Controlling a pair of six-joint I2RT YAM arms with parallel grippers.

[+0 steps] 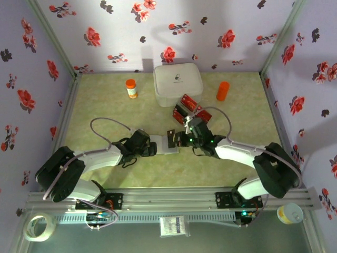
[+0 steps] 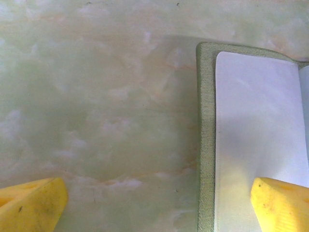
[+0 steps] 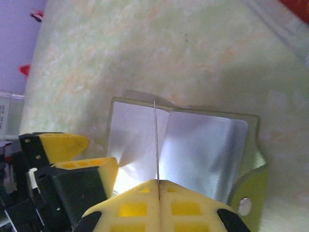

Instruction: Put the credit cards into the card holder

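Observation:
The card holder [image 1: 169,142] lies open on the table, olive rim [image 2: 206,121] around a pale grey inside [image 3: 203,145]. My right gripper [image 3: 159,182] is shut on one thin credit card [image 3: 155,140], seen edge-on and standing upright over the holder's middle fold. My left gripper [image 2: 159,193] is open, with its right finger [image 2: 282,205] over the holder's left flap and its left finger [image 2: 34,205] over bare table. More credit cards [image 1: 189,108], red and dark, lie in a loose pile just behind the right gripper [image 1: 184,138].
A big white rounded box [image 1: 178,83] stands at the back centre. An orange-capped bottle [image 1: 131,88] is to its left and an orange cylinder [image 1: 223,90] to its right. Flower-patterned walls close three sides. A tape roll [image 1: 39,226] sits on the near rail.

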